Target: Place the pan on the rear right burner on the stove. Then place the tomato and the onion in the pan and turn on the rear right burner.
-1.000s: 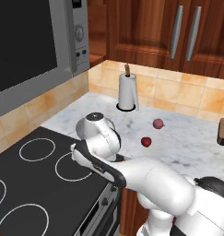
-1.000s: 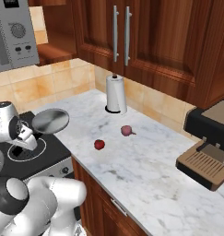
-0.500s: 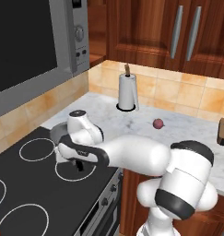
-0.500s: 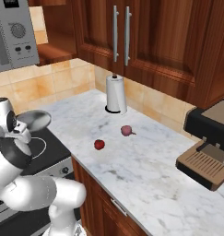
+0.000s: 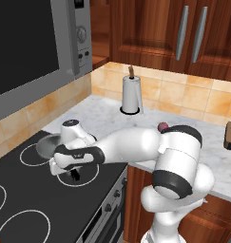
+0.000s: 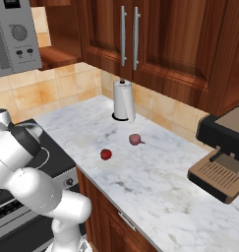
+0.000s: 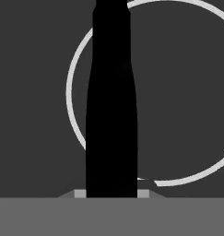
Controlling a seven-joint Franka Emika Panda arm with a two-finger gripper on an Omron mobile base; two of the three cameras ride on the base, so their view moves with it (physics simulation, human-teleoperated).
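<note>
The silver-grey pan [image 5: 47,144] hangs low over the black glass stove [image 5: 22,199], above the rear right burner [image 5: 27,160], a white ring. My gripper [image 5: 75,173] is shut on the pan's black handle [image 7: 111,106], which runs straight up the hand view across a white ring [image 7: 76,124]. In the right base view the pan's rim [image 6: 28,129] peeks out behind my arm. The red tomato [image 6: 105,154] and the purplish onion [image 6: 135,139] lie apart on the marble counter. The onion [image 5: 162,126] also shows just above my forearm.
A paper towel roll [image 5: 131,94] stands by the back wall. The microwave [image 5: 36,42] hangs over the stove. A coffee machine [image 6: 223,160] sits at the counter's right end. Small knobs [image 5: 115,195] line the stove's front panel.
My arm has swung left and back over the cooktop, carrying the pan from the stove's right edge to above the rear right ring. Tomato and onion have not moved.
</note>
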